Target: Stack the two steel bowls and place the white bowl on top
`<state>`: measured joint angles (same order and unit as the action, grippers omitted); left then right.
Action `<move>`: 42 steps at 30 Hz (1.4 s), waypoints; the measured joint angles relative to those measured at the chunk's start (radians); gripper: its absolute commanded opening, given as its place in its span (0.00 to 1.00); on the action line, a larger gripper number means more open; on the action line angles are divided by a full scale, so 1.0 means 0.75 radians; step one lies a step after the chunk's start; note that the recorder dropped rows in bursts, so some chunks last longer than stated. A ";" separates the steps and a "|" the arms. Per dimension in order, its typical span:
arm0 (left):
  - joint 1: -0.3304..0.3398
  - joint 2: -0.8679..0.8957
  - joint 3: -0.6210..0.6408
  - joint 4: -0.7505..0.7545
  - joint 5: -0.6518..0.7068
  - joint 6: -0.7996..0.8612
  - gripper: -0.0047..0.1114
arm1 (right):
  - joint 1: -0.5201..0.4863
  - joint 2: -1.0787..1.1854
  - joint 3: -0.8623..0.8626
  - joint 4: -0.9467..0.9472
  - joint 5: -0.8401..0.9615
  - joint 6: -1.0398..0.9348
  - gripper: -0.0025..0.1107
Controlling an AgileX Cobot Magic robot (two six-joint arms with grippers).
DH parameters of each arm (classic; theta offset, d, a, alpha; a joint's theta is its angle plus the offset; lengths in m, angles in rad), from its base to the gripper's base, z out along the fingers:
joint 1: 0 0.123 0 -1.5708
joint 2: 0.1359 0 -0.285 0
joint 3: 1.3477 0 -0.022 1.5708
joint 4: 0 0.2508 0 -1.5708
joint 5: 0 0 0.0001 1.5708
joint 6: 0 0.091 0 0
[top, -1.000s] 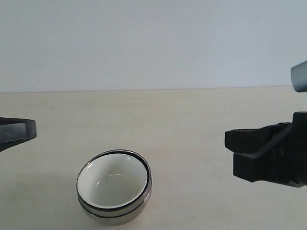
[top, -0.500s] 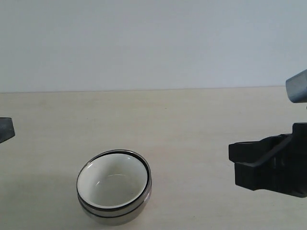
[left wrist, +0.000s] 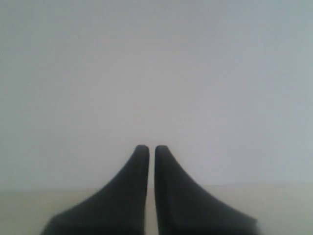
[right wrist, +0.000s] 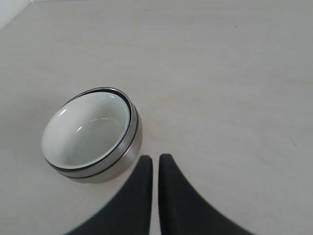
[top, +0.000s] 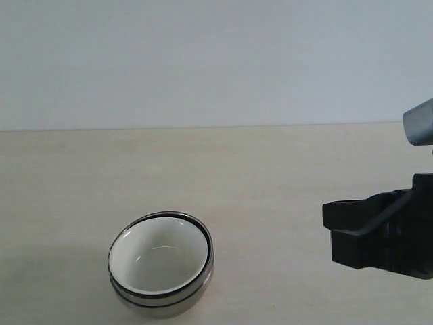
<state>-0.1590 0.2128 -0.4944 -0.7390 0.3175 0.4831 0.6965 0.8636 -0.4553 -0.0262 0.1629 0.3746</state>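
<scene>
The two steel bowls (top: 164, 299) sit nested in one stack on the table near its front left, and the right wrist view shows their brushed outer wall (right wrist: 130, 146). The white bowl (top: 157, 261) rests inside the top one; only its cream inside (right wrist: 85, 129) shows, its outer side is hidden. My right gripper (top: 327, 218) hangs well to the right of the stack, shut with nothing in it. In its own view its tips (right wrist: 155, 157) are just beside the stack, apart from it. My left gripper (left wrist: 151, 147) is shut and empty, facing a plain wall, and is out of the exterior view.
The pale wooden table (top: 270, 169) runs back to a plain light wall (top: 216, 61). Nothing else stands on the table in view.
The left gripper has drawn back to the left and out of the exterior view. The right gripper shifted slightly to the right, then held still. The bowl stack has not moved.
</scene>
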 measured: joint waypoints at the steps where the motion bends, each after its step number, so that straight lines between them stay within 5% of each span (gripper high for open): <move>1: 0.024 -0.042 0.000 0.000 -0.007 0.025 0.07 | 0.000 0.000 0.000 0.000 0.000 0.000 0.02; 10: 0.171 -0.278 0.000 0.002 -0.015 0.149 0.07 | 0.000 0.000 0.000 0.000 0.000 0.000 0.02; 24: 0.183 -0.278 0.118 0.087 -0.046 0.390 0.07 | 0.000 0.000 0.000 0.000 0.000 0.000 0.02; 31: 0.183 -0.280 0.404 0.101 -0.288 0.202 0.07 | 0.000 0.000 0.000 0.000 0.000 0.000 0.02; 42: 0.183 -0.280 0.654 0.739 -0.331 -0.459 0.07 | 0.000 0.000 0.000 0.000 0.000 0.000 0.02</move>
<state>-0.0220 0.0025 -0.0042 -0.1848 0.0690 0.1391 0.6965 0.8636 -0.4553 -0.0262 0.1629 0.3746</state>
